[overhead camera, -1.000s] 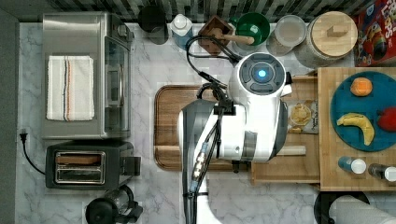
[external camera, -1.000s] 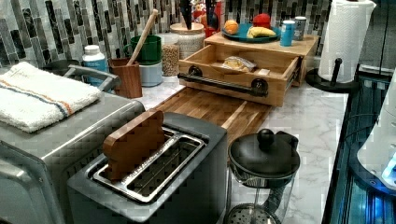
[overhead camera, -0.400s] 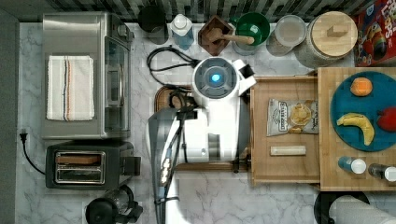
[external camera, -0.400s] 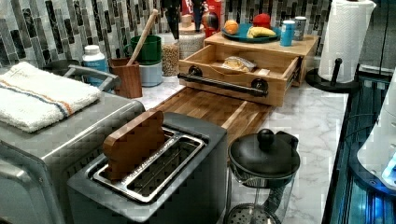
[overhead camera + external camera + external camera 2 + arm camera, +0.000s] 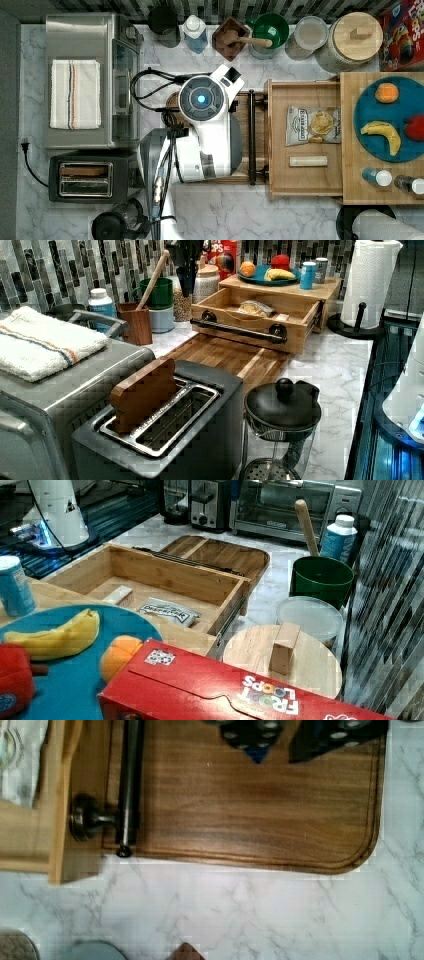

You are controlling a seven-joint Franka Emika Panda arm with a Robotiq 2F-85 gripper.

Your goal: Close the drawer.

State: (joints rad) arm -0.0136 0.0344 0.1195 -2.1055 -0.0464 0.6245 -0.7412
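The drawer (image 5: 305,107) is a light-wood box that stands pulled out from under a butcher-block slab, toward the top view's left. It holds a snack bag (image 5: 312,125) and a small pale stick (image 5: 308,161). Its dark bar handle (image 5: 251,135) runs across the front panel (image 5: 240,337). My gripper (image 5: 280,742) hangs above the dark brown tray (image 5: 250,810), apart from the handle (image 5: 129,780) on the side away from the drawer (image 5: 30,840). Its fingers sit close together with nothing between them. In the left view the gripper (image 5: 186,275) shows above the left corner of the drawer's front.
The slab with a teal plate of fruit (image 5: 387,120) tops the drawer's housing. Jars, a green cup (image 5: 270,30) and a utensil holder (image 5: 231,37) line the back wall. A toaster oven (image 5: 85,80), toaster (image 5: 85,177) and French press (image 5: 117,227) fill the top view's left.
My arm has swung toward the top view's left, from over the drawer's front to over the dark tray. The drawer stays open in the same place.
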